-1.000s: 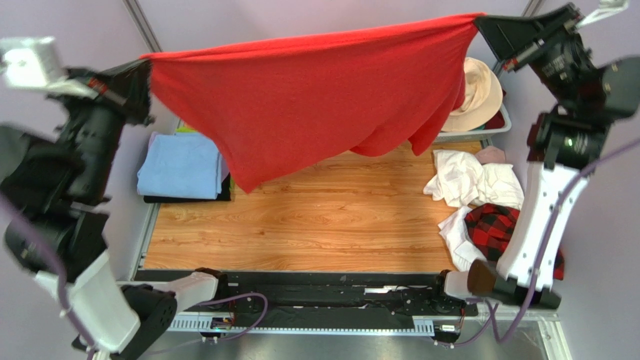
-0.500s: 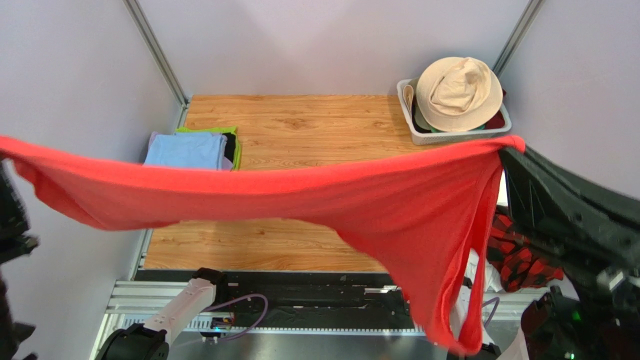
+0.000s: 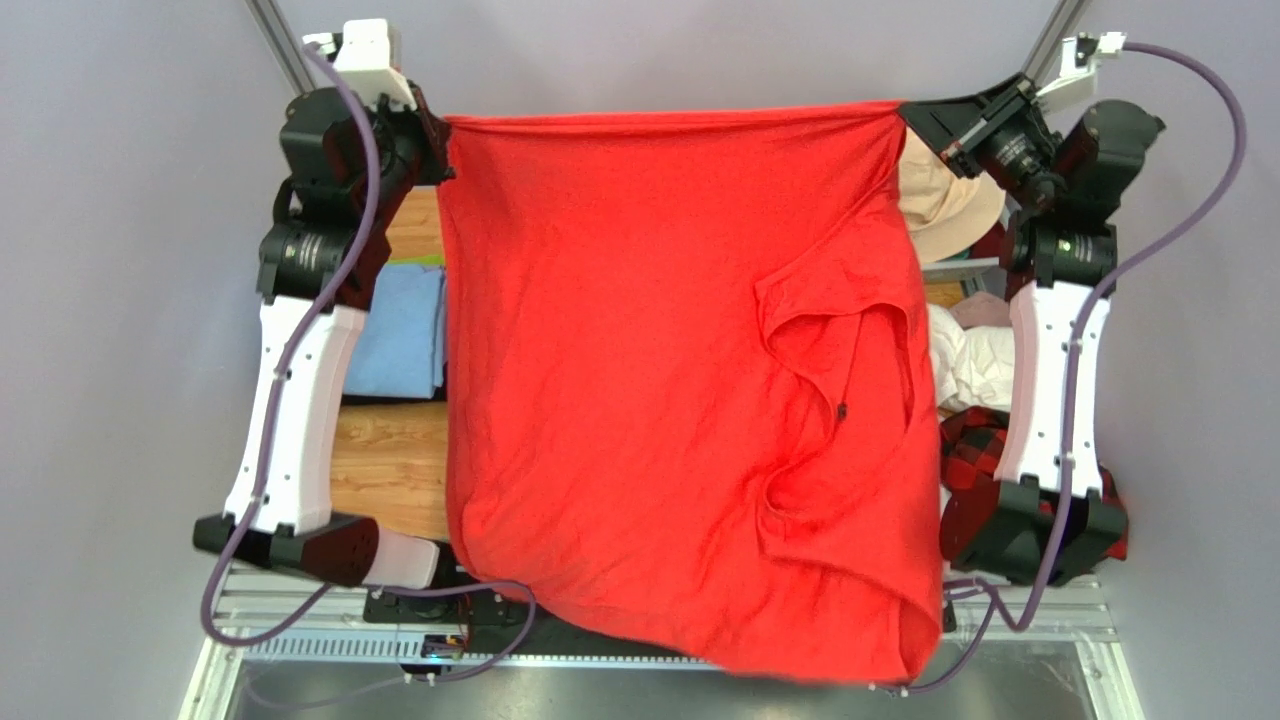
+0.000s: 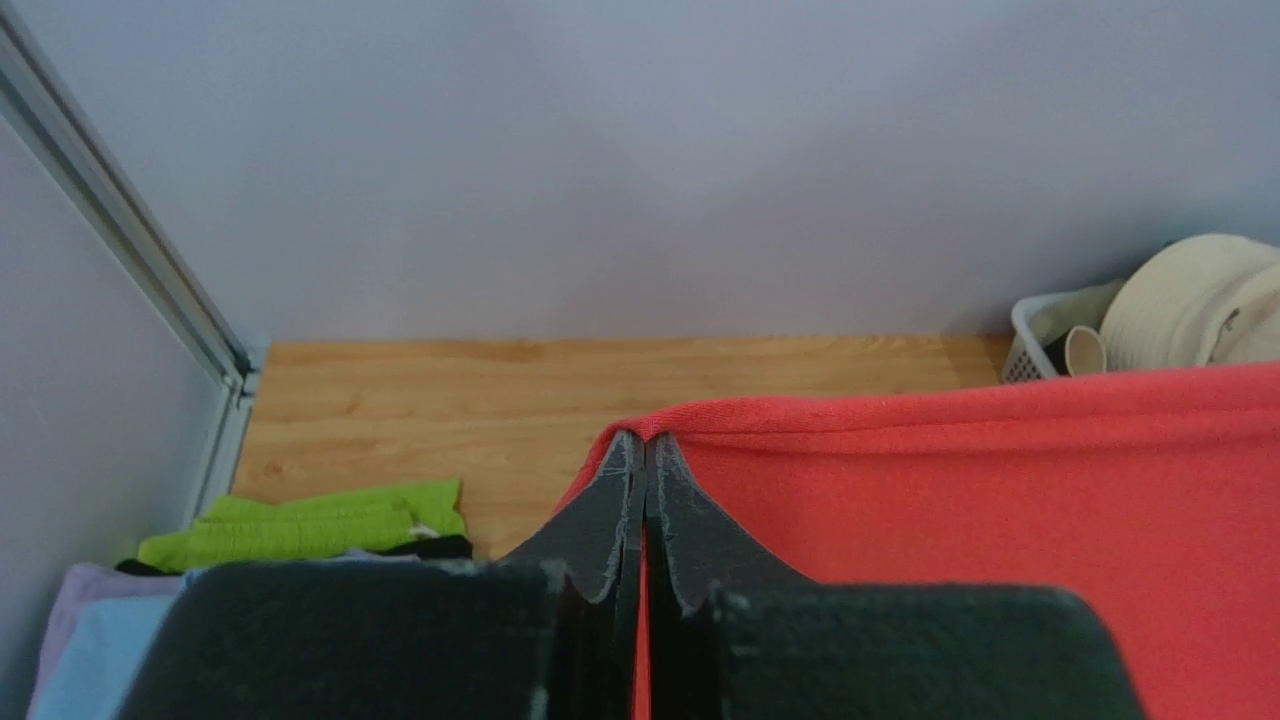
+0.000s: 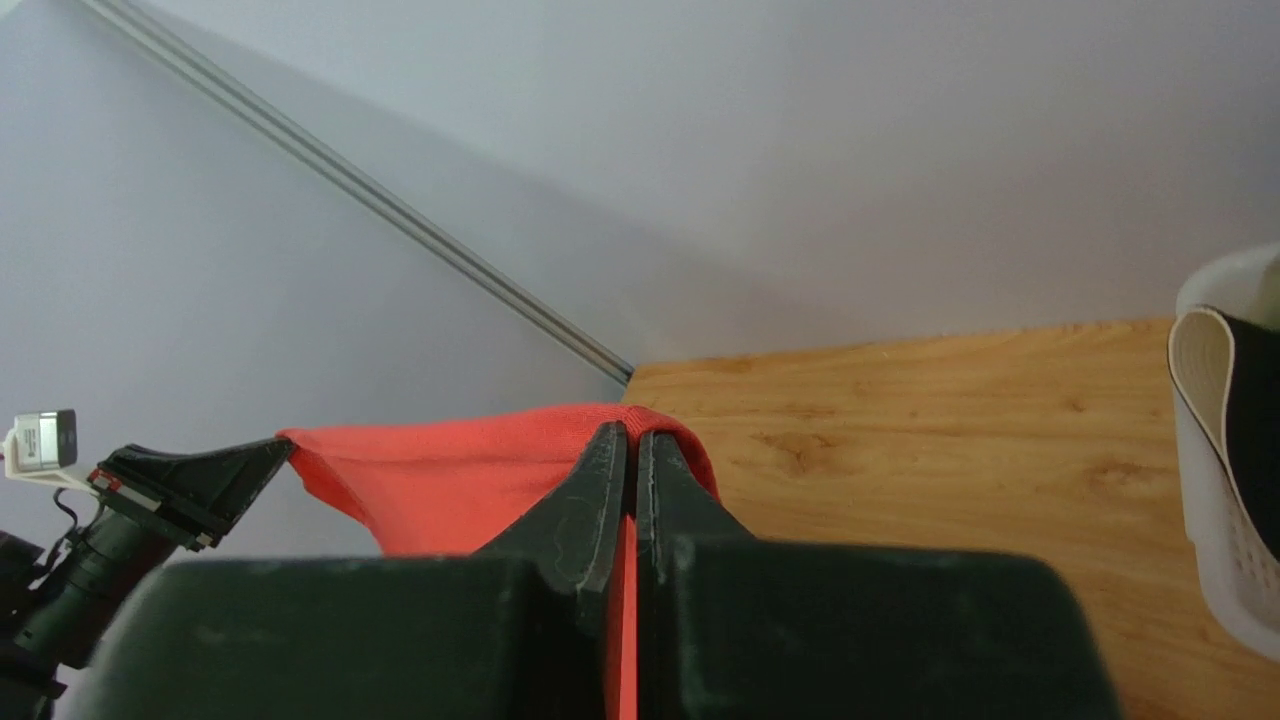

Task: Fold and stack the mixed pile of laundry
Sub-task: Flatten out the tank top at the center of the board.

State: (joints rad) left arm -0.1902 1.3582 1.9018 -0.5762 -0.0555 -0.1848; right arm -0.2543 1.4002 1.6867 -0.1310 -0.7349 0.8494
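The bright red T-shirt [image 3: 661, 390] hangs spread wide between both arms, held by its far edge and draping toward the near edge of the table. My left gripper [image 3: 439, 138] is shut on its far left corner, and the red hem [image 4: 962, 435] runs right from my left gripper [image 4: 648, 447]. My right gripper [image 3: 906, 117] is shut on the far right corner, with red cloth [image 5: 436, 465] pinched at my right gripper [image 5: 631, 438]. White cloths [image 3: 977, 360], a pink piece [image 3: 984, 308] and the red-and-black plaid shirt [image 3: 984, 450] lie at the right, partly hidden.
Folded light blue cloth [image 3: 398, 333] lies at the left on black and green cloths [image 4: 308, 525]. The white basket [image 4: 1044, 323] with the beige hat [image 3: 947, 203] stands at the far right. The wooden table [image 3: 388, 468] shows beside the shirt.
Both arms swung the shirt down at the far side. It now hangs flat and spread, covering the table's middle.
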